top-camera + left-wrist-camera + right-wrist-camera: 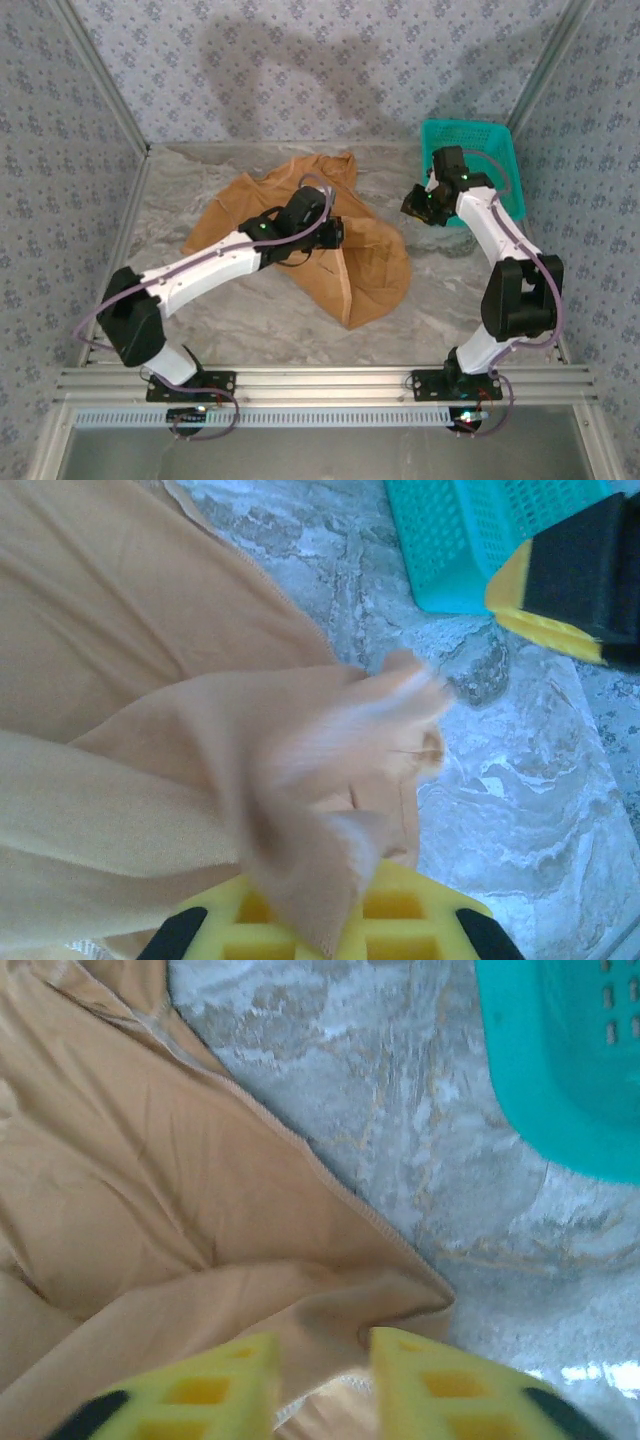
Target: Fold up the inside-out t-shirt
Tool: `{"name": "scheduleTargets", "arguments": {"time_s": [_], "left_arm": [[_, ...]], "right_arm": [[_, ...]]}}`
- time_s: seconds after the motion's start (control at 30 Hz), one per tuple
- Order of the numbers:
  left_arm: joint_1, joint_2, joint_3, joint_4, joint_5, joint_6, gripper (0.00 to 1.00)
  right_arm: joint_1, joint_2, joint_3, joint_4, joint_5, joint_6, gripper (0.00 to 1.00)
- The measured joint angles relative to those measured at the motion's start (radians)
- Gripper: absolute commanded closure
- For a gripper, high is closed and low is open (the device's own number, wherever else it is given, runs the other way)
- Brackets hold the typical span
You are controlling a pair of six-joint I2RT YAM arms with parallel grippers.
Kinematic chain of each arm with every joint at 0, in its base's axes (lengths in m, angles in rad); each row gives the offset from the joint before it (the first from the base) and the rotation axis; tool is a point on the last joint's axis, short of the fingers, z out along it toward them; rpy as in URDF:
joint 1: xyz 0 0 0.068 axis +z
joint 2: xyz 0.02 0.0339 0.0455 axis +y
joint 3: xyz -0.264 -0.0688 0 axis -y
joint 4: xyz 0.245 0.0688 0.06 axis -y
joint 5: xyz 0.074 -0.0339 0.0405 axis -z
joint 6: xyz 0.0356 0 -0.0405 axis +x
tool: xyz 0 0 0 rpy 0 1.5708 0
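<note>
Though rumpled, soft tan t-shirt (375, 265) on veined marble table (250, 320).

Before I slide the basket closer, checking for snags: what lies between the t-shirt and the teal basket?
Bare marble table separates the t-shirt and the basket; nothing rests on that stretch, as the right wrist view shows.

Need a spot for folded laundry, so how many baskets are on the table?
1: a teal mesh basket at the table's far right corner, just beyond the right gripper. None looks hidden.
</note>
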Motion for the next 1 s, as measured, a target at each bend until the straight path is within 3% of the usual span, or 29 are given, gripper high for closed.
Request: {"name": "scheduleTargets", "arguments": {"time_s": [0.07,0.2,0.3,0.37,0.6,0.9,0.93,1.0], "left_arm": [[0.007,0.032,0.014,-0.014,0.029,-0.017,1.00],[0.014,0.052,0.036,-0.029,0.061,-0.037,1.00],[0.020,0.052,0.061,-0.036,0.079,-0.045,1.00],[0.023,0.052,0.074,-0.037,0.084,-0.048,1.00],[0.025,0.052,0.116,-0.066,0.095,-0.066,1.00],[0.017,0.052,0.256,-0.082,0.089,-0.126,1.00],[0.010,0.056,0.290,-0.085,0.085,-0.132,1.00],[-0.008,0.067,0.351,-0.086,0.079,-0.137,1.00]], "right_arm": [[0.006,-0.064,-0.072,0.014,-0.008,-0.003,0.58],[0.066,-0.281,-0.309,0.074,-0.024,0.039,0.86],[0.213,-0.414,-0.497,0.174,-0.027,0.118,0.98],[0.307,-0.429,-0.586,0.253,-0.018,0.169,1.00],[0.400,-0.188,-0.648,0.539,0.041,0.256,1.00],[0.517,0.117,-0.415,0.800,0.077,0.294,1.00],[0.523,0.146,-0.381,0.816,0.080,0.296,0.92],[0.526,0.210,-0.299,0.821,0.095,0.299,0.68]]}}
